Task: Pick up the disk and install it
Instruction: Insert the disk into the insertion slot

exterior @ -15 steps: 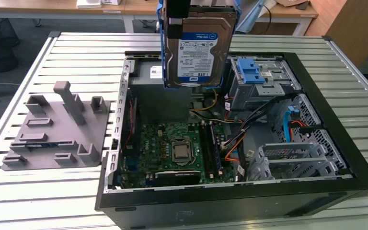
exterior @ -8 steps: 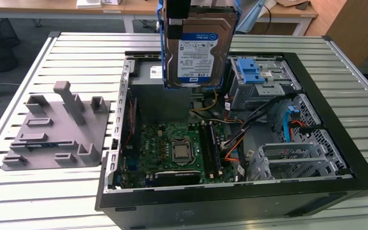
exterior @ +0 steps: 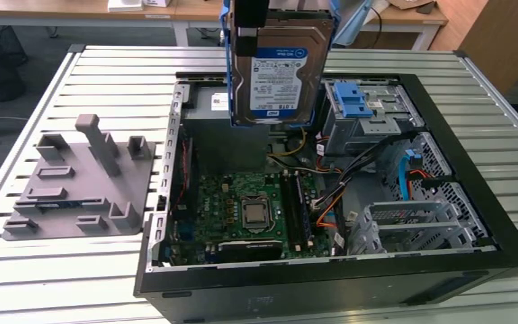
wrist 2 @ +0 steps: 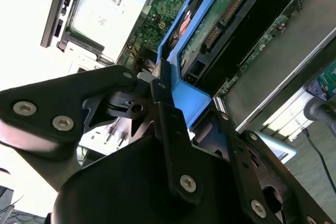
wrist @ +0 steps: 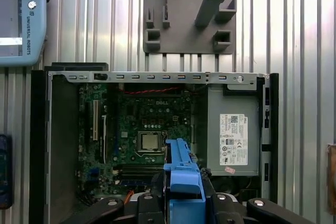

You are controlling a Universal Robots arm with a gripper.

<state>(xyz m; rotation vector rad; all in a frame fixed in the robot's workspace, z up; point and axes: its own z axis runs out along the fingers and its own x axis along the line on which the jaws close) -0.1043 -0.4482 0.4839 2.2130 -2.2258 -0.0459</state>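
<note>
Silver disk [exterior: 282, 74] is hanging at top centre of exterior view, over the open PC case [exterior: 331, 290].
Gripper [wrist: 184, 205] is clamping on disk's blue carrier rail [wrist: 184, 174], so pick-up looks done; install is left, since disk is sitting in no bay. Drive cage [exterior: 390, 121] w/ blue latch [exterior: 353, 101] is waiting just right of it; cable bundle [exterior: 326, 202] is crowding lower down; grey fixture [exterior: 79, 182] is standing far left.

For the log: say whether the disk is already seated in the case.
No, the disk hangs upright above the open case, held by the fingers.
</note>
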